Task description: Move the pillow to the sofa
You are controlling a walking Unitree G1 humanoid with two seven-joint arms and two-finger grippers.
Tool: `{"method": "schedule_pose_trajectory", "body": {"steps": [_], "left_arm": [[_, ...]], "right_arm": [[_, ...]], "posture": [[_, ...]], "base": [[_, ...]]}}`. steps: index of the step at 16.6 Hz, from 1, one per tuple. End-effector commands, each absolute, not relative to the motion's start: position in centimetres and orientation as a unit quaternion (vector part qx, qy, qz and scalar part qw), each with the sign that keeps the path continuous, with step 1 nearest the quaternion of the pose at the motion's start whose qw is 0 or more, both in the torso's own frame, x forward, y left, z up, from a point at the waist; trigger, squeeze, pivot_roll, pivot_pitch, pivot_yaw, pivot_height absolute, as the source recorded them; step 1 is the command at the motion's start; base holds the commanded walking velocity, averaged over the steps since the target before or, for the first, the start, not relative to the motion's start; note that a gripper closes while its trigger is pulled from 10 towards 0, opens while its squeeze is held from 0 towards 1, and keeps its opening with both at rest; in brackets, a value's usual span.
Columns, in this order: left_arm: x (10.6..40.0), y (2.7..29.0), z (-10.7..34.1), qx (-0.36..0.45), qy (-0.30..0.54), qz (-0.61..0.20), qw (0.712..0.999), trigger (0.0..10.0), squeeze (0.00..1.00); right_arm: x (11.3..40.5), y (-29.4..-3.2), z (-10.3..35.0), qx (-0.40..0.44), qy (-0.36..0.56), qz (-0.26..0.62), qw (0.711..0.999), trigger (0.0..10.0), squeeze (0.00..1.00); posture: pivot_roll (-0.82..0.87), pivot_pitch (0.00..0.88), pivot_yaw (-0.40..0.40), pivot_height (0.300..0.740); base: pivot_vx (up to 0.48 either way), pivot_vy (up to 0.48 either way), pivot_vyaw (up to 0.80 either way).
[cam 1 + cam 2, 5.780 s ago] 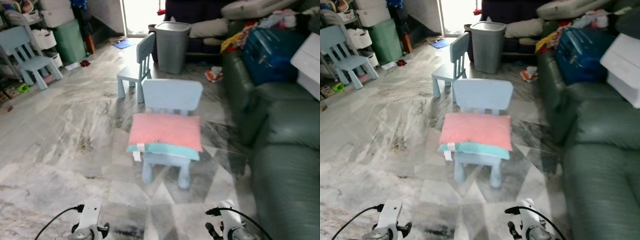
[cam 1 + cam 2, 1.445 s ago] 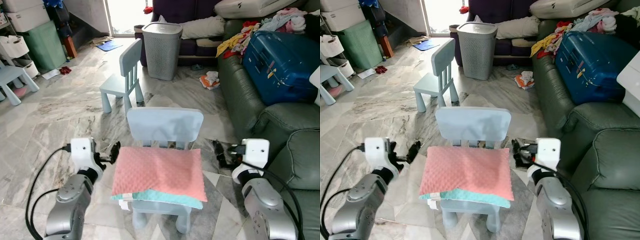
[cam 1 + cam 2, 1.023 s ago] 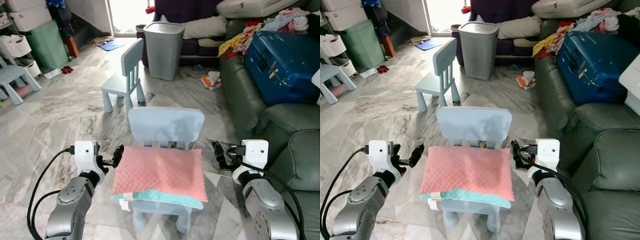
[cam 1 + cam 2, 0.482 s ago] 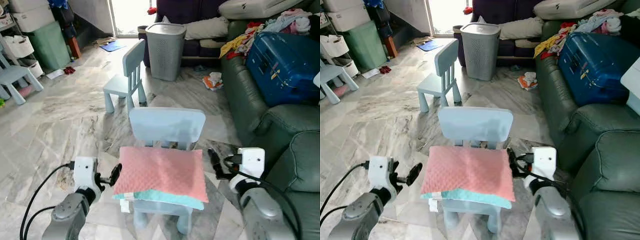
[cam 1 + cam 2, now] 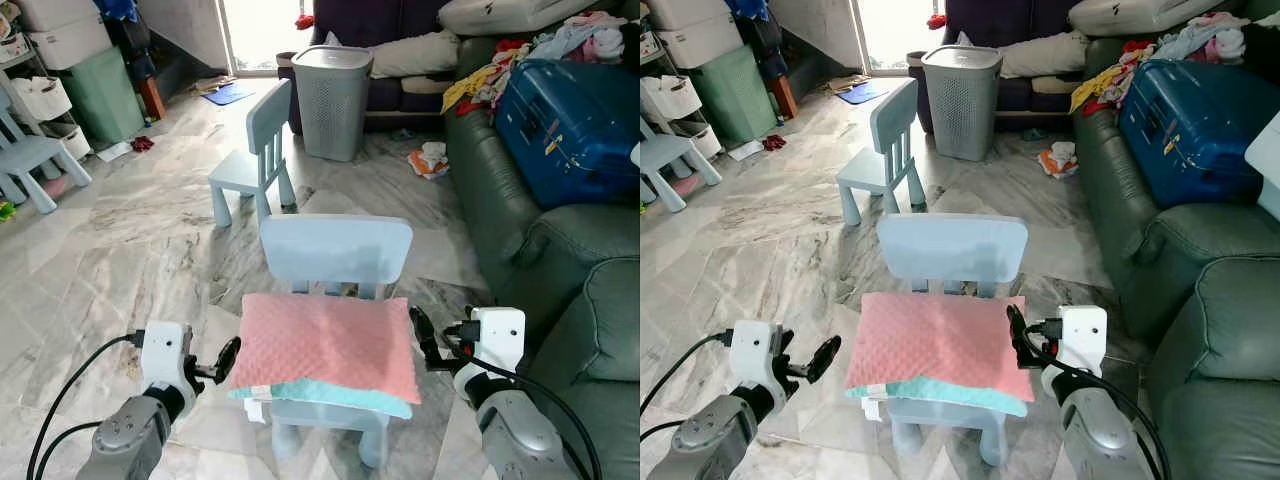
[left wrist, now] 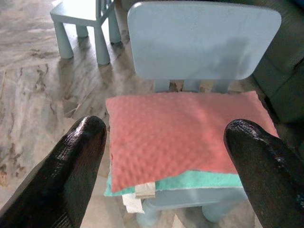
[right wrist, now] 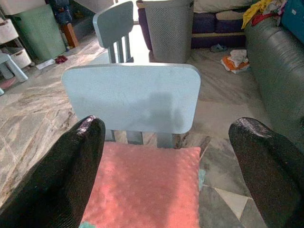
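Observation:
A pink pillow (image 5: 325, 345) with a teal underside lies flat on the seat of a small light-blue chair (image 5: 335, 250) just in front of me. My left gripper (image 5: 225, 358) hovers at the pillow's left edge, open. My right gripper (image 5: 425, 340) sits at the pillow's right edge, also open. In the left wrist view the pillow (image 6: 185, 128) lies between the two spread black fingers (image 6: 80, 152). In the right wrist view the chair back (image 7: 133, 97) and the pillow (image 7: 147, 185) stand between the wide-apart fingers (image 7: 80, 156). The dark green sofa (image 5: 590, 330) runs along my right side.
A second small blue chair (image 5: 255, 150) and a grey laundry basket (image 5: 333, 85) stand further ahead. A blue suitcase (image 5: 570, 115) and clothes lie on the sofa's far part. Storage bins (image 5: 105, 100) and another chair (image 5: 30, 165) are at the far left. Marble floor surrounds the chair.
Both arms have come up and in towards the pillow's sides; the right gripper now reaches its right edge. The camera has shifted slightly.

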State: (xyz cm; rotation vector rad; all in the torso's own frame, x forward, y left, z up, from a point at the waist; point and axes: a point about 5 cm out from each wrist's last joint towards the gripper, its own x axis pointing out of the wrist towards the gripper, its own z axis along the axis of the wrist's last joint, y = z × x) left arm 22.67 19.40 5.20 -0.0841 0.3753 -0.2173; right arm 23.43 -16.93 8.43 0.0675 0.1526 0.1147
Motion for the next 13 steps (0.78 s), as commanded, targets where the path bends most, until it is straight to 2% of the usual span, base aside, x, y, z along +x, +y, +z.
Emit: {"method": "schedule_pose_trajectory", "body": {"steps": [1,9,13], "left_arm": [[22.6,19.8,5.6,-0.034,0.183,-0.104,0.977,10.0,0.0],[21.0,19.9,5.7,-0.034,0.196,-0.1,0.975,10.0,0.0],[20.5,19.9,5.6,-0.036,0.202,-0.098,0.974,10.0,0.0]], "right_arm": [[23.3,-16.5,9.0,0.035,0.069,0.065,0.995,10.0,0.0],[22.3,-16.1,9.0,0.036,0.079,0.084,0.993,10.0,0.0],[22.1,-16.1,9.1,0.032,0.083,0.089,0.992,10.0,0.0]], "posture": [[-0.09,0.035,0.077,0.74],[-0.08,0.095,0.068,0.74],[-0.08,0.111,0.062,0.702]], "base": [[0.0,0.0,0.0],[0.0,0.0,0.0],[0.0,0.0,0.0]]}}
